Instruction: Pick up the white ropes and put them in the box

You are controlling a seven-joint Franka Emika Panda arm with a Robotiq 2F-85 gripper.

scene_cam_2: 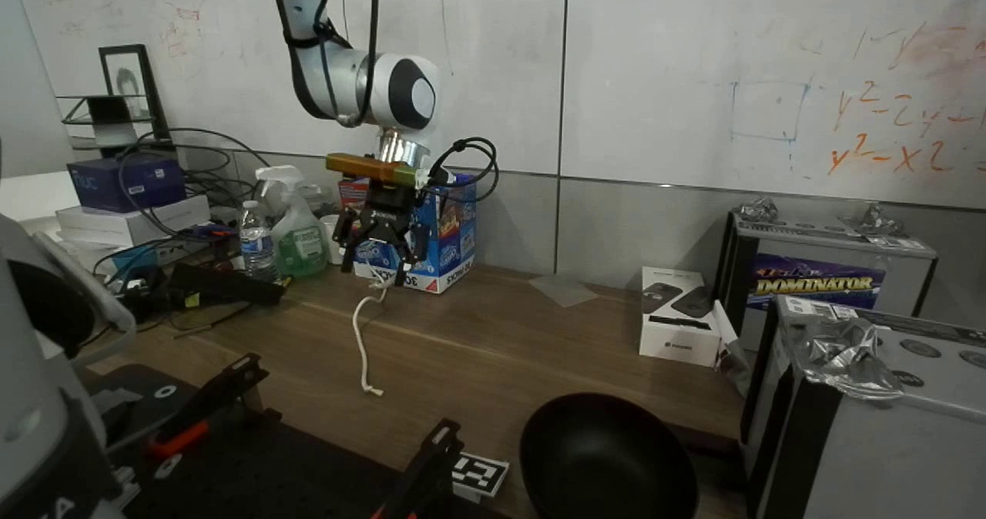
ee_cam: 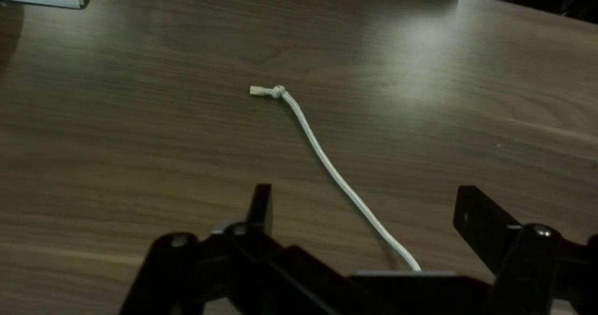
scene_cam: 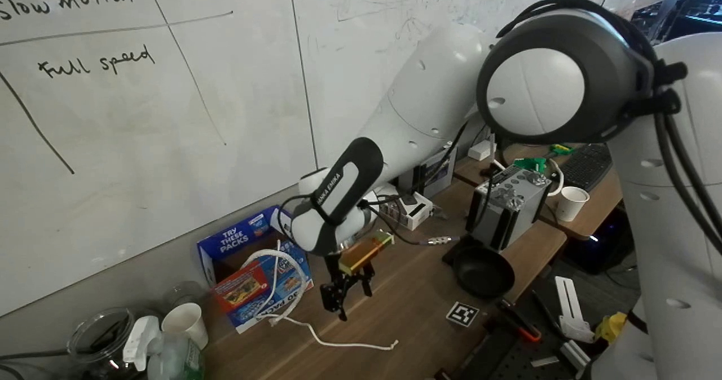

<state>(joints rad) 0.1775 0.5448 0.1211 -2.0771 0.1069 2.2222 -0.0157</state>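
Note:
The white ropes [scene_cam: 350,345] hang in a loose loop over the front of the box, and one end trails onto the wooden table. In the wrist view a knotted length of rope [ee_cam: 322,153] runs diagonally below the jaws; its remainder is hidden behind the gripper body. The blue box [scene_cam: 225,242] with red and white printing stands against the wall, its top open; the box [scene_cam_2: 454,234] is partly covered by the arm in an exterior view. My gripper [scene_cam: 355,305] hovers above the table beside the box. Its fingers [ee_cam: 481,226] are wide apart, holding nothing.
Near the box stand a paper cup [scene_cam: 186,325], a glass jar [scene_cam: 101,335] and a green spray bottle [scene_cam_2: 299,234]. A black pan [scene_cam_2: 608,457] and grey metal units [scene_cam: 510,202] occupy the opposite side. A whiteboard [scene_cam_2: 655,80] rises along the table's back.

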